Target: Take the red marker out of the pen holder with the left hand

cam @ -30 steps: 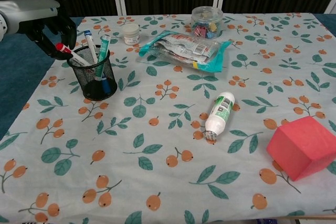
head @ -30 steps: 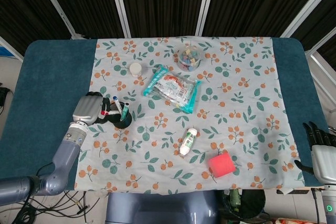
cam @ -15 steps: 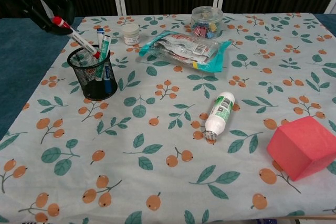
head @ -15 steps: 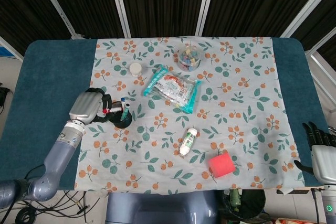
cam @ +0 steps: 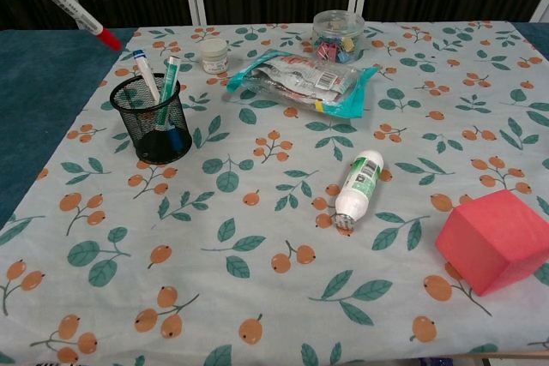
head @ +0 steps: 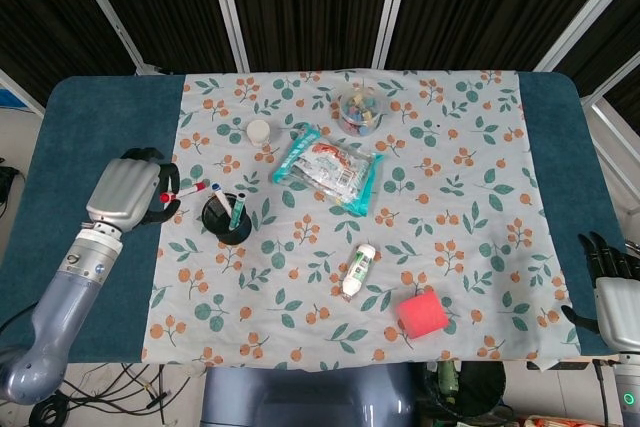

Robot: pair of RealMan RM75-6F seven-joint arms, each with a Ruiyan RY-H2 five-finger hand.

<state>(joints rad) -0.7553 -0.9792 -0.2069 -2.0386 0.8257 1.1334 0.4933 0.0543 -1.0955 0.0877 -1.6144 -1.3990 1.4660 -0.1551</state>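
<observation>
My left hand (head: 128,191) grips the red marker (head: 185,191), which hangs in the air to the left of the black mesh pen holder (head: 227,219), clear of its rim. The chest view shows the red marker (cam: 70,8) tilted at the top left, above the pen holder (cam: 154,122); only a dark edge of the hand shows there. Two other markers, blue-capped (cam: 143,71) and green-capped (cam: 170,75), stand in the holder. My right hand (head: 606,265) rests off the table's right edge, fingers apart, holding nothing.
On the floral cloth (head: 300,277) lie a snack packet (head: 328,168), a small white jar (head: 258,131), a clear tub of clips (head: 359,111), a white bottle on its side (head: 358,269) and a red cube (head: 422,314).
My left hand has lifted the red marker up and to the left, out of the pen holder. The holder stands where it was. The right hand has not moved.
</observation>
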